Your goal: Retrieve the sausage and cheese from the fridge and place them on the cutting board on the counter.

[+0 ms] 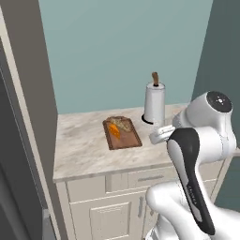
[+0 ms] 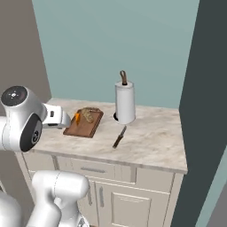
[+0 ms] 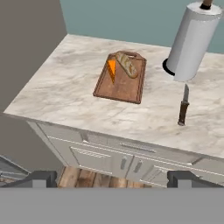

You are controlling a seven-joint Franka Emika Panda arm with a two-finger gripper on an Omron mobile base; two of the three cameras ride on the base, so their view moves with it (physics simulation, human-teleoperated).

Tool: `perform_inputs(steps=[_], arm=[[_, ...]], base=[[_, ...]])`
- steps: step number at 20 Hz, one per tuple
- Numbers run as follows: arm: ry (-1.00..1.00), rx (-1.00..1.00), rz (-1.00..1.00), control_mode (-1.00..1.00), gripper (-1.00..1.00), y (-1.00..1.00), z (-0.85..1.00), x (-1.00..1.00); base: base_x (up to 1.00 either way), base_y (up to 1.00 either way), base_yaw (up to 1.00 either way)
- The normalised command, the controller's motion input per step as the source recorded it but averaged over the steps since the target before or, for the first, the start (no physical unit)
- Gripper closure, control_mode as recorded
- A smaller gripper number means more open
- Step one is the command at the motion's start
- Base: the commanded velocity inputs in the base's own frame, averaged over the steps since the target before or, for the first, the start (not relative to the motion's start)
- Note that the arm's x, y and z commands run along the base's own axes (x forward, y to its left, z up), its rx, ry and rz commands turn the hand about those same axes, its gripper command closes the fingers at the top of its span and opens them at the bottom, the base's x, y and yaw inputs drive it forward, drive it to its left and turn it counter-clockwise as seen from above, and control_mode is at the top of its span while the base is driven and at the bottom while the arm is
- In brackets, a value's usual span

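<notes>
The brown wooden cutting board [image 3: 124, 87] lies on the pale marbled counter [image 3: 61, 87]. An orange wedge of cheese [image 3: 112, 68] rests on the board's far left part, beside the tan speckled sausage [image 3: 127, 64]. The board [image 1: 124, 136] and cheese [image 1: 114, 130] also appear in the left base view, and the cheese [image 2: 77, 118] in the right base view. My gripper [image 3: 114, 178] stands open and empty, drawn back in front of the counter's front edge, apart from the board. The sausage is on the board. A dark grey tall front [image 1: 7, 154] stands at the far left; I cannot tell if it is the fridge.
A white paper-towel roll [image 3: 192, 41] on a dark base stands right of the board. A knife [image 3: 183, 107] with a brown handle lies in front of the roll. Cream drawers and cabinet doors [image 3: 109, 151] sit under the counter. A grey-brown side panel [image 1: 33, 93] bounds the counter's left.
</notes>
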Motion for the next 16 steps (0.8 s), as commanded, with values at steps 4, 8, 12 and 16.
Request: perform_inputs(steps=[4, 8, 12, 16], arm=[[0.0, 0.0, 0.0, 1.0, -1.0, 0.0, 0.0, 0.0], [0.0, 0.0, 0.0, 1.0, -1.0, 0.0, 0.0, 0.0], [0.0, 0.0, 0.0, 1.0, -1.0, 0.0, 0.0, 0.0], [0.0, 0.0, 0.0, 1.0, -1.0, 0.0, 0.0, 0.0]], base=[[-1.0, -0.03, 0.07], [-0.92, -0.03, 0.21], [-0.7, -0.28, 0.57], [-0.63, -0.44, 0.65]])
